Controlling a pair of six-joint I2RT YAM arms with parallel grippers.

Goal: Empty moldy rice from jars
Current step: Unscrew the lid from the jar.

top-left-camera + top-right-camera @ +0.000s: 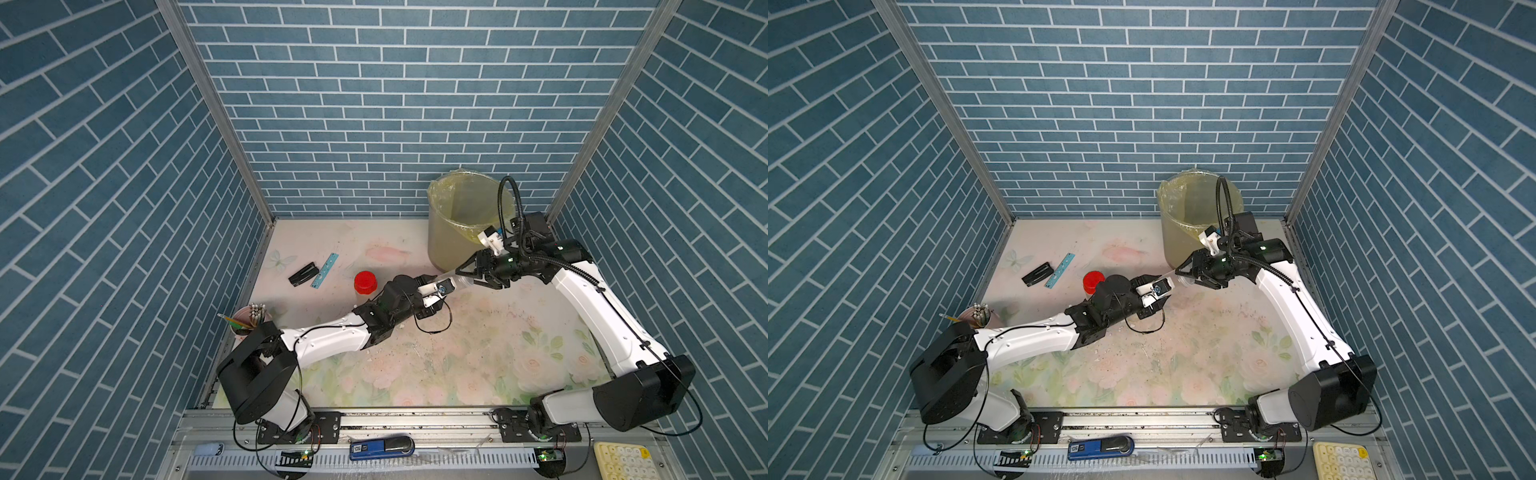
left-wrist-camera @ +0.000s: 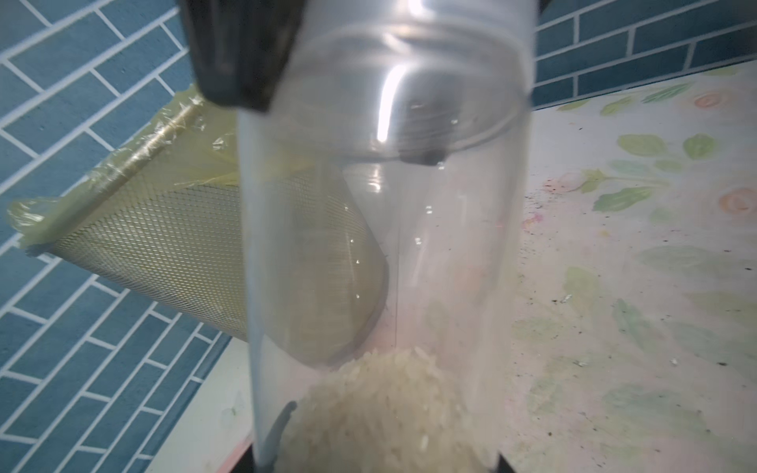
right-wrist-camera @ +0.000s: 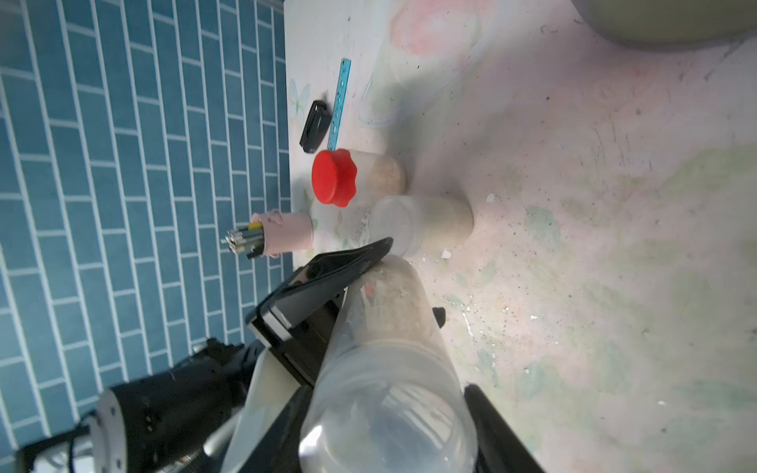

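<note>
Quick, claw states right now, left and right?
Left claw: closed, holding the clear jar at its base.
Right claw: closed on the same jar's lid end.

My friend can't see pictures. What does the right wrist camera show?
A clear jar with rice at its far end is held close to the camera, the left gripper on the rice end and the right gripper on the lid end. Behind it, a red-capped jar, a clear-lidded jar and a pink pencil cup stand on the table.

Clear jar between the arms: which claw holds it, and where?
Both. The left claw grips the clear jar at its base end, where the rice lies; the right claw is shut on its lidded end.
</note>
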